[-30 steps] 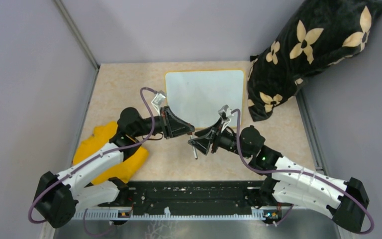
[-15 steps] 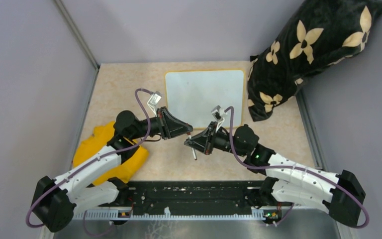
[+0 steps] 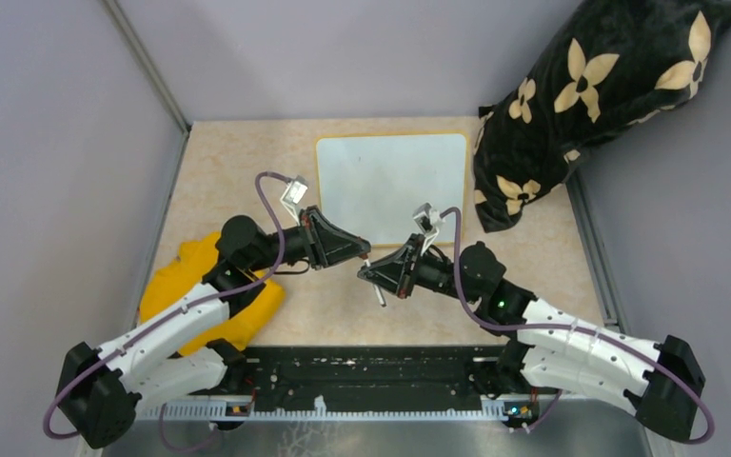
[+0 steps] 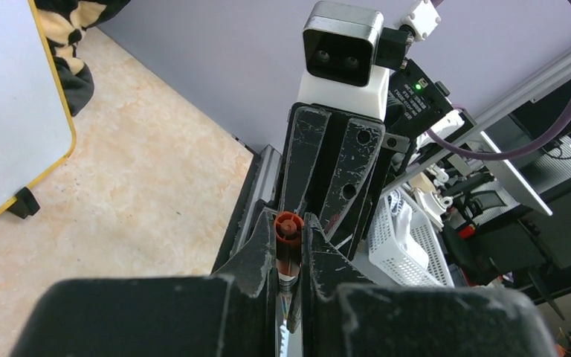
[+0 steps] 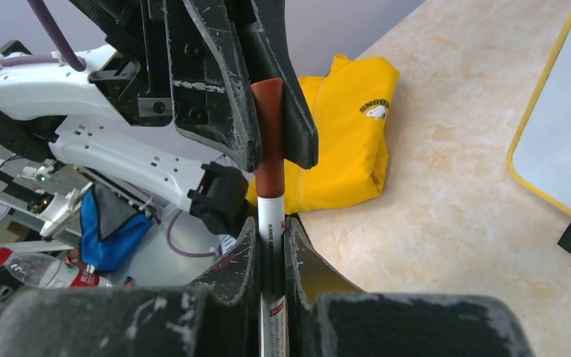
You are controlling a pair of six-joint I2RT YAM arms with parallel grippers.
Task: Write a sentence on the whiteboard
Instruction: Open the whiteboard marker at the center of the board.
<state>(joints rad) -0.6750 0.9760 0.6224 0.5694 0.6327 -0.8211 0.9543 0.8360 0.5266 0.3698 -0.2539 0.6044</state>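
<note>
While nothing is being shown as written yet, the beige worktop [image 3: 238, 162] is being occupied at its far right corner by a black floral cushion [image 3: 609, 86]. The whiteboard [image 3: 390, 181] is being kept flat at the middle of the far edge, just beside the cushion, and its glossy face is being seen as blank, so the sentence is judged not yet begun. A yellow sweatshirt [image 3: 179, 274] is being left by the left edge, towards the near side.

Between the board and the near edge, a marker [image 5: 271, 216] is being held by both arms, tip to tip. Its white barrel is being clamped by the right gripper [image 3: 367, 274], whose fingers are being pressed tight on it. Its brownish-red cap [image 4: 288, 230] is being pinched by the left gripper [image 3: 365, 253], likewise closed.

Uncapping is being judged the step in hand. For the next move, a straight pull apart along the marker's axis is being called for, with both grips being kept firm so that neither part is dropped, before the tip is being carried to the board.
</note>
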